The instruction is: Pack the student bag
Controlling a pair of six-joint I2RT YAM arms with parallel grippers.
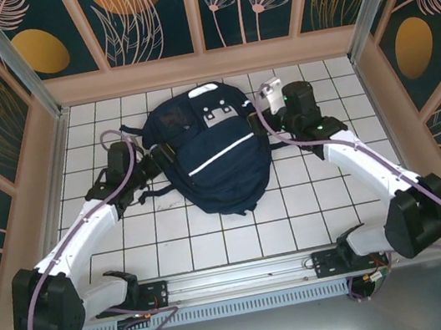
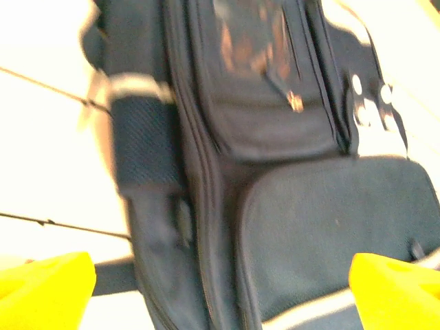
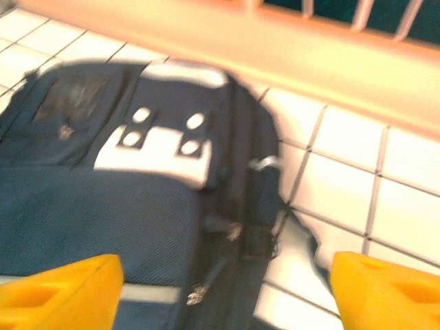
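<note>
Navy student bag (image 1: 214, 153): lies flat, front up, on the tiled table (image 1: 313, 209), between the two grippers.
Long axis: runs from its grey patches (image 1: 221, 116) at the far end toward the arm bases.
Left gripper (image 2: 220, 295): fingers spread wide, holding nothing, just beside the bag's left flank at mid-length.
Right gripper (image 3: 223, 292): also spread and empty, at the bag's far right corner.
Nearer arm: by my judgement, both are about equally close.
</note>
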